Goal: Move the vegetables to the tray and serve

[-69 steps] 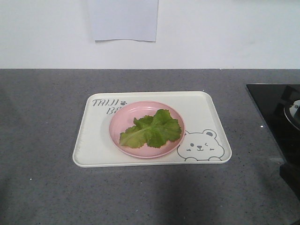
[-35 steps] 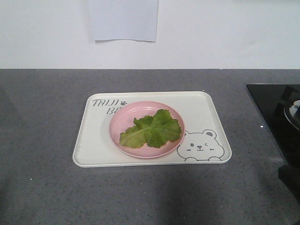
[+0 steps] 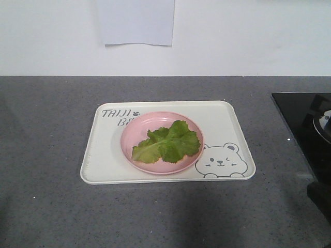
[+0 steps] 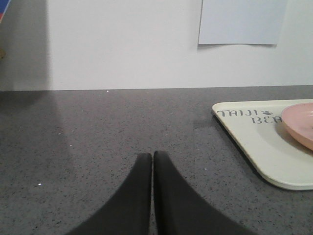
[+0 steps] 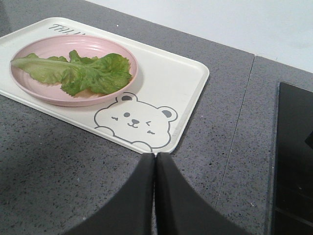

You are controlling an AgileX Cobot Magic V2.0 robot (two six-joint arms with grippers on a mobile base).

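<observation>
The vegetables point(image 3: 167, 143), crinkled green lettuce leaves point(image 5: 80, 72), lie on a round pink plate point(image 3: 141, 130) that stands on the cream tray point(image 3: 230, 129) with the bear drawing. Over the grey counter, left of the tray point(image 4: 259, 147), my left gripper point(image 4: 152, 154) is shut and empty. My right gripper point(image 5: 155, 155) is shut too, its tips in the air off to the right of the tray point(image 5: 176, 73), holding nothing. Only my right gripper shows in the front view.
The tray rests on a dark grey speckled counter point(image 3: 46, 129) against a white wall. A black stove top point(image 3: 305, 119) lies at the right edge. A sheet of paper point(image 3: 135, 21) hangs on the wall behind.
</observation>
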